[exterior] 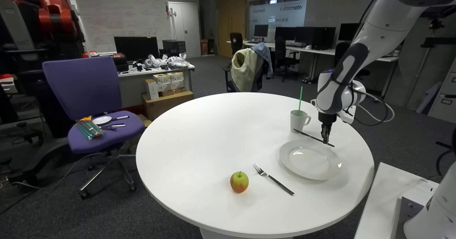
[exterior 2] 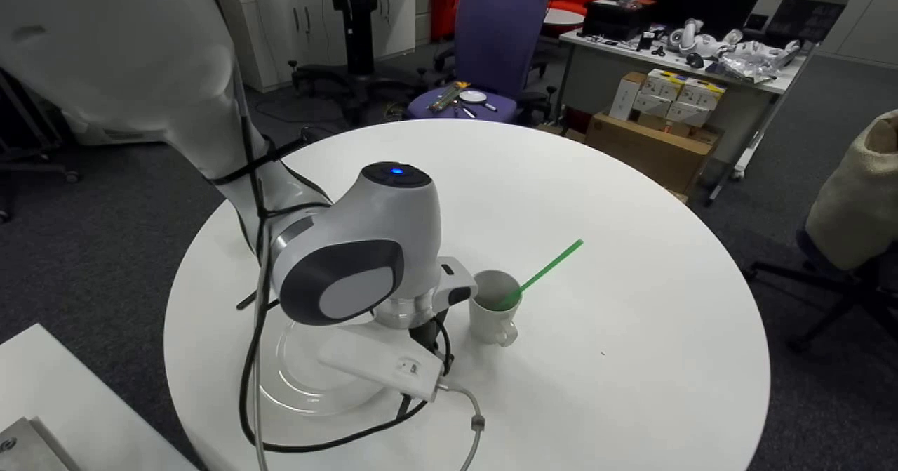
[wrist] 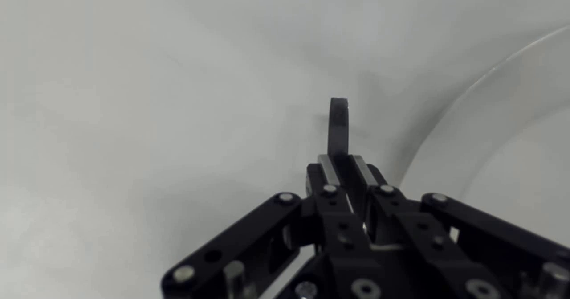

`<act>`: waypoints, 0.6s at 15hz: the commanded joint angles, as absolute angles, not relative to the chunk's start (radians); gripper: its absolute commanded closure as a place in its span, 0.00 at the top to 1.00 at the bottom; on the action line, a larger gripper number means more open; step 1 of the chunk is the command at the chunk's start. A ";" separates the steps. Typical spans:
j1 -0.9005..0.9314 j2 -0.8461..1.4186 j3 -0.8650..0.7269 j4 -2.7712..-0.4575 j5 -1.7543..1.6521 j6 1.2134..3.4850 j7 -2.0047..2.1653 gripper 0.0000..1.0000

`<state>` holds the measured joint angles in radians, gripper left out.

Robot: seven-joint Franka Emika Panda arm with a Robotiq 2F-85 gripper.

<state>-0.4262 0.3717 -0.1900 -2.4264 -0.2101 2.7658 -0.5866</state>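
My gripper (wrist: 342, 161) is shut on a long, thin, dark utensil (wrist: 338, 125), whose end sticks out past the fingertips in the wrist view. In an exterior view the utensil (exterior: 310, 136) slants beneath the gripper (exterior: 325, 141), between the white plate (exterior: 310, 160) and a white mug (exterior: 296, 122). It looks like a knife, and whether it touches the table I cannot tell. The mug holds a green straw (exterior: 300, 100). In another exterior view the arm hides the fingers, while one end of the utensil (exterior 2: 404, 406) shows beside the plate (exterior 2: 316, 390).
On the round white table (exterior: 199, 139) lie a fork (exterior: 276, 182) beside the plate and a red-green apple (exterior: 239, 182). A purple chair (exterior: 103, 125) with utensils on its seat stands past the table edge. Cables (exterior 2: 256, 359) hang from the arm.
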 commanded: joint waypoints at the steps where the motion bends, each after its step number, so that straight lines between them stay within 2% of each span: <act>1: -0.428 0.268 -0.205 -2.509 -0.230 2.798 -0.621 0.03; 9: -0.412 0.182 -0.188 -2.570 -0.194 2.757 -0.646 0.03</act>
<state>-0.4186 0.2653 -0.1914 -2.5021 -0.2149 2.7681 -0.6075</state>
